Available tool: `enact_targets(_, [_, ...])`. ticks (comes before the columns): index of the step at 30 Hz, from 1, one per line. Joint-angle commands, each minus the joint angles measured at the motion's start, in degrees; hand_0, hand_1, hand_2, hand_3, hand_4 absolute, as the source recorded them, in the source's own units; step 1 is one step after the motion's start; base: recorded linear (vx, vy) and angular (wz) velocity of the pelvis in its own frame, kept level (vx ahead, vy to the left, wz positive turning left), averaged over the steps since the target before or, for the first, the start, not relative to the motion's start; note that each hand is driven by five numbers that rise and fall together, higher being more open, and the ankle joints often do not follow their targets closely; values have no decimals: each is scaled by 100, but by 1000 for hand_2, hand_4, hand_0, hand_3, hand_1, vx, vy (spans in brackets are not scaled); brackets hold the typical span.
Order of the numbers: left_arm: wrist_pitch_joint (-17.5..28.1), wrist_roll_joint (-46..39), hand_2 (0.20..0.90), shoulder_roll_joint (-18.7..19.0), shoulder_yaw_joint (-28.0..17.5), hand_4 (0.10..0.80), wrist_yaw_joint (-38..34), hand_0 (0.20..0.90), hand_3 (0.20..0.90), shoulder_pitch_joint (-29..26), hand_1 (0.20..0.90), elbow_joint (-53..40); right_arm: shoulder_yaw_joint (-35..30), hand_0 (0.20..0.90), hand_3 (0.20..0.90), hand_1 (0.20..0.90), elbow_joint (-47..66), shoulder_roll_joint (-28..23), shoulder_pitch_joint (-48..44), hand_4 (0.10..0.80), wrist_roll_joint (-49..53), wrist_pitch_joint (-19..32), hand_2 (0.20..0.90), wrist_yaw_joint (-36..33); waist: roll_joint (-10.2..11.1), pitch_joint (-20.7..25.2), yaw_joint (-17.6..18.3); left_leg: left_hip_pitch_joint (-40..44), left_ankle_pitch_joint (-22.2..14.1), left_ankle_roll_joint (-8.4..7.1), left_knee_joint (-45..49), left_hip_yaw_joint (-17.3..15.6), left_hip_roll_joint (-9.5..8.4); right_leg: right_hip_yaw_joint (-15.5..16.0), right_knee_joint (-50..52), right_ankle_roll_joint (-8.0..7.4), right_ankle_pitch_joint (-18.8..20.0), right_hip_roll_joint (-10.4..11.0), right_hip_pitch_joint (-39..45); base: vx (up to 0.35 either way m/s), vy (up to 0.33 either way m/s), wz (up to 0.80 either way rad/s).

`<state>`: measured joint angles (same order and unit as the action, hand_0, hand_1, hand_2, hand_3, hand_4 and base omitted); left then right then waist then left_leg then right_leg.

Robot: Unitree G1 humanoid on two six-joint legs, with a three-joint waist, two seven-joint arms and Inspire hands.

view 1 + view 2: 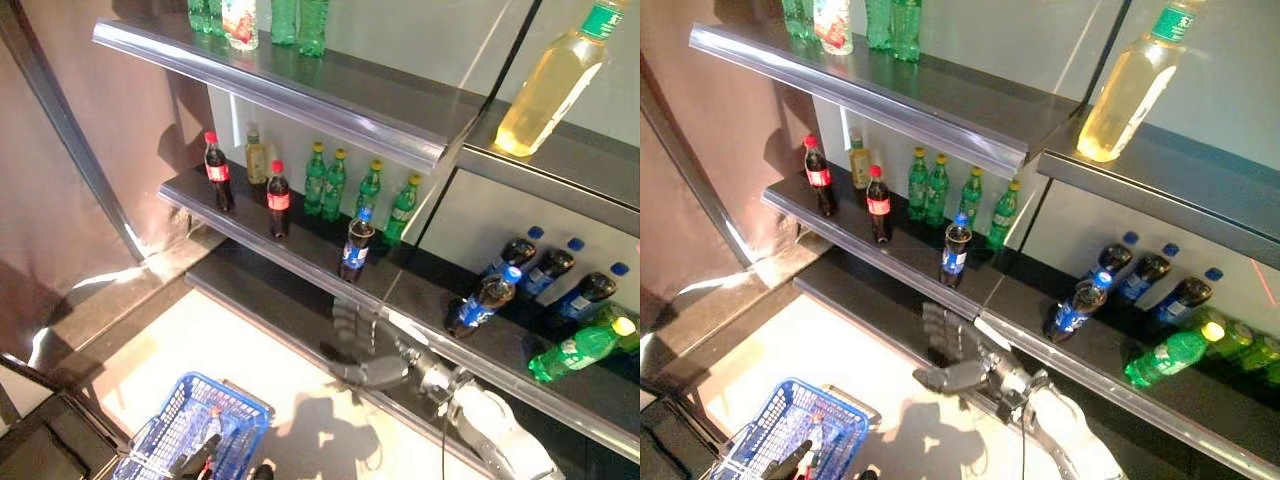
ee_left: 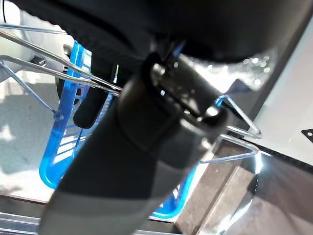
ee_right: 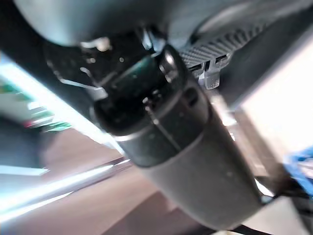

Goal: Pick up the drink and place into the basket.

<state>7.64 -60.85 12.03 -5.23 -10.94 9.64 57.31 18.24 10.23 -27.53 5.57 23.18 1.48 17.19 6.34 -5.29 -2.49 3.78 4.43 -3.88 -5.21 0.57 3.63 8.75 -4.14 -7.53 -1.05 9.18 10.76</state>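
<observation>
While open, right hand (image 1: 955,352) hovers | cola bottle (image 1: 955,250) upright above, apart

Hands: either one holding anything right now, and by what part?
The left hand is curled round the wire handle of the blue basket. The right hand is open below the shelf edge and holds nothing; no drink is picked up yet.

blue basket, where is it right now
The blue basket hangs low at the head views' lower left, over the pale floor below the shelves, its wire handles held in the left hand.
</observation>
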Motion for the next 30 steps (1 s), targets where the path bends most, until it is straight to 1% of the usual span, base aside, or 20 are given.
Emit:
enact_targets(1, [307, 458, 300, -334, 366, 100, 242, 300, 200, -393, 300, -400, -247, 900, 900, 900, 668, -129, -768, 800, 193, 1000, 900, -970, -274, 180, -49, 211, -331, -51, 329, -353, 352, 38, 407, -72, 197, 222, -321, 51, 31, 0])
enact_targets(2, [329, 477, 300, -394, 400, 100, 210, 300, 200, -376, 300, -390, -302, 900, 900, 900, 700, 0, -877, 800, -150, 1174, 900, -1613, -311, 179, -70, 189, -361, -50, 398, -347, 347, 58, 459, -62, 163, 230, -331, 48, 41, 1])
enact_targets(4, [327, 525, 300, -454, 413, 100, 175, 300, 200, -360, 300, -395, -301, 900, 900, 900, 681, 110, -992, 800, -512, 1212, 900, -2224, -344, 161, -102, 173, -398, -51, 482, -326, 335, 90, 526, -48, 125, 242, -336, 46, 50, 3])
enact_targets(6, [321, 566, 300, -493, 441, 100, 150, 300, 200, -350, 300, -402, -267, 900, 900, 900, 644, 166, -1098, 800, -708, 1229, 900, -2649, -373, 129, -137, 138, -441, -53, 590, -290, 318, 117, 593, -32, 89, 254, -350, 35, 51, 7])
enact_targets(8, [310, 598, 300, -518, 474, 100, 147, 300, 200, -343, 300, -409, -231, 900, 900, 900, 635, 186, -1216, 800, -966, 1137, 900, -3226, -399, 55, -199, 46, -491, -57, 775, -223, 287, 149, 707, -8, 40, 276, -375, 22, 57, 2])
enact_targets(10, [302, 627, 300, -537, 516, 100, 138, 300, 200, -331, 300, -437, -196, 900, 900, 900, 600, 191, -1293, 800, -1016, 1130, 900, -3537, -422, -14, -241, -18, -520, -56, 897, -175, 266, 184, 794, 3, 10, 296, -400, 15, 66, 5])
enact_targets(12, [248, 704, 300, -563, 622, 100, 92, 300, 200, -321, 300, -500, -119, 900, 900, 900, 429, 245, -1540, 800, -1216, 898, 900, -4149, -468, -208, -371, -216, -580, -73, 1227, -46, 196, 297, 1026, 16, -53, 362, -471, 33, 109, 11])
enact_targets(13, [235, 723, 300, -555, 654, 100, 98, 300, 200, -316, 300, -509, -96, 900, 900, 900, 378, 245, -1612, 800, -1221, 857, 900, -4287, -472, -250, -412, -260, -587, -75, 1292, -17, 178, 320, 1067, 19, -64, 377, -478, 40, 87, 27])
enact_targets(16, [211, 779, 300, -545, 736, 100, 129, 300, 200, -312, 300, -503, -41, 900, 900, 900, 121, 296, -1886, 800, -1497, 687, 900, -4983, -501, -413, -548, -423, -610, -68, 1503, 104, 93, 405, 1197, 19, -88, 430, -514, 45, 77, 33])
enact_targets(17, [203, 817, 300, -547, 756, 100, 134, 300, 200, -311, 300, -520, -62, 900, 900, 900, 44, 338, -1971, 800, -1541, 643, 900, -5242, -509, -468, -597, -483, -615, -65, 1562, 140, 70, 435, 1230, 17, -97, 446, -523, 59, 99, 31])
enact_targets(18, [204, 857, 300, -545, 788, 100, 137, 300, 200, -314, 300, -524, -97, 900, 900, 900, -36, 395, -2063, 800, -1633, 623, 900, -5687, -523, -532, -646, -569, -626, -60, 1648, 180, 36, 465, 1281, 14, -107, 470, -558, 39, 75, 28])
enact_targets(19, [205, 858, 300, -544, 796, 100, 141, 300, 200, -318, 300, -530, -103, 900, 900, 900, -53, 409, -2079, 800, -1656, 630, 900, -5732, -526, -546, -652, -590, -628, -59, 1668, 189, 30, 469, 1293, 12, -108, 474, -568, 4, 87, 33])
enact_targets(20, [199, 889, 300, -540, 851, 100, 140, 300, 200, -352, 300, -572, -188, 900, 900, 900, -181, 533, -2220, 800, -1818, 652, 900, -6230, -551, -678, -719, -746, -633, -47, 1802, 243, -11, 496, 1367, 7, -109, 507, -649, -29, 66, 31])
enact_targets(21, [194, 892, 300, -536, 866, 100, 131, 300, 200, -393, 300, -577, -245, 900, 900, 900, -229, 606, -2311, 800, -1919, 650, 900, -6484, -564, -748, -748, -836, -641, -40, 1874, 263, -35, 514, 1404, 5, -112, 524, -698, -26, 71, 32])
enact_targets(24, [199, 873, 300, -522, 908, 100, 117, 300, 200, -454, 300, -609, -305, 900, 900, 900, -287, 682, -2471, 800, -2013, 606, 900, -6749, -583, -881, -796, -1001, -659, -32, 2022, 306, -89, 527, 1468, -8, -114, 564, -790, -10, 52, 18])
enact_targets(26, [230, 810, 300, -468, 975, 100, 142, 300, 200, -542, 300, -690, -286, 900, 900, 900, -366, 715, -2739, 800, -1986, 444, 900, -6915, -600, -1127, -860, -1225, -685, -13, 2213, 351, -141, 527, 1541, -27, -113, 616, -906, -51, 56, 19])
enact_targets(29, [283, 756, 300, -417, 1067, 100, 124, 300, 200, -633, 300, -785, -239, 900, 900, 900, -458, 733, -2994, 800, -1950, 340, 900, -7111, -589, -1350, -910, -1425, -691, 4, 2345, 373, -170, 534, 1578, -47, -89, 645, -1005, -81, 17, 6])
enact_targets(30, [355, 732, 300, -383, 1130, 100, 119, 300, 200, -704, 300, -842, -240, 900, 900, 900, -507, 736, -3140, 800, -1916, 345, 900, -7428, -564, -1513, -925, -1574, -686, 16, 2429, 376, -181, 529, 1609, -54, -67, 651, -1087, -75, -7, 4])
